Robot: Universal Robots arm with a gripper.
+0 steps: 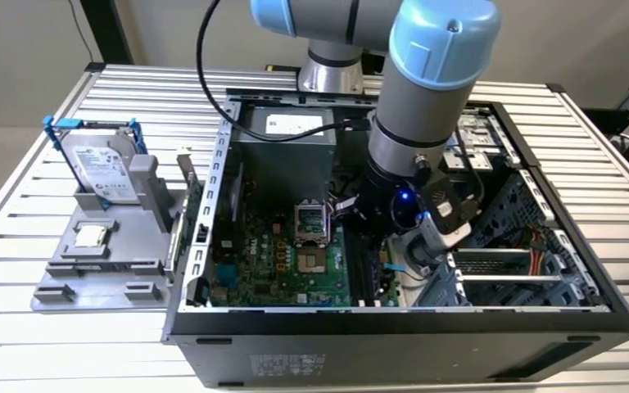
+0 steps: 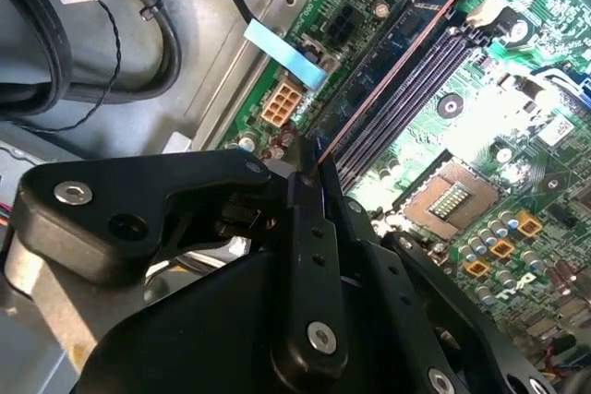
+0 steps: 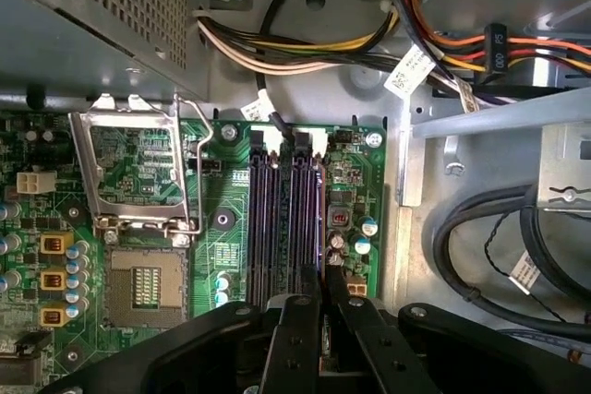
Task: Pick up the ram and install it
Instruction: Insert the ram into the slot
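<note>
Clearly we have the gripper (image 2: 312, 173) closed on the ram (image 2: 383, 85), a thin stiff board seen edge-on over the motherboard's memory slots (image 3: 286, 219), light but fragile (we judge), best held by its long edges, not the chips.

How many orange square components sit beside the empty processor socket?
3: one orange square component, a second, a third, in a row beside the processor socket; more may be hidden.

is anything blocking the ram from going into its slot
Nothing visible does. The gripper holds the ram edge-on directly along the memory slots, with no cable or part between them in both wrist views.
</note>
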